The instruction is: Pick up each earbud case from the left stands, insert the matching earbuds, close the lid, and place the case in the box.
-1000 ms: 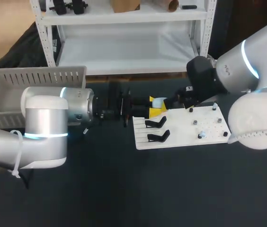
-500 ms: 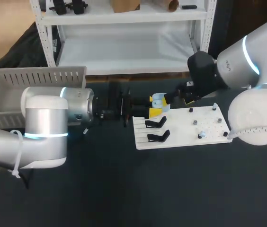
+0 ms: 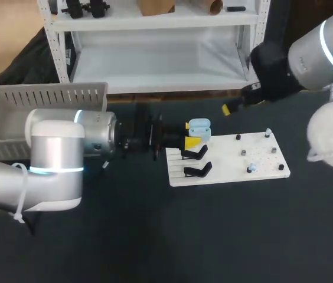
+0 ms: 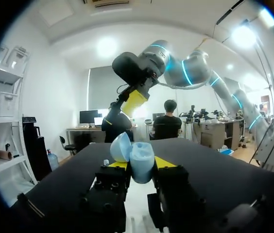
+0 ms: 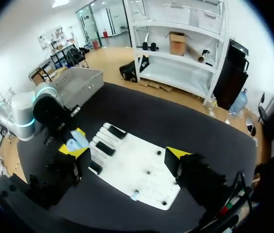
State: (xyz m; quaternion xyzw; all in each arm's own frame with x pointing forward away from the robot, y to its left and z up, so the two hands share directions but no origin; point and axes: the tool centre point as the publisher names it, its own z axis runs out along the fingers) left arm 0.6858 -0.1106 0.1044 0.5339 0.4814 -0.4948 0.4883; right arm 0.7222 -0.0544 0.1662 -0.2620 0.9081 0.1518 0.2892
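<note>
Case (image 3: 199, 125), pale blue with its lid up, stays clamped between the yellow fingers of the left hand (image 3: 192, 134), just over the far left corner of the white board (image 3: 255, 160). Right hand (image 3: 228, 109), fingers spread wide and holding nothing, has pulled back from the case toward the table's (image 3: 154, 236) far side.

Quick count: one light-blue earbud case (image 3: 199, 125). One white board (image 3: 261, 171). Black stands (image 5: 105, 148) on it: three going by the right wrist view, only two showing from the head view. Small pegs (image 3: 243, 152) on the board: six or so, too tiny to be sure. One grey box (image 3: 13, 118). Two arms (image 3: 54, 153) (image 3: 314, 53).
</note>
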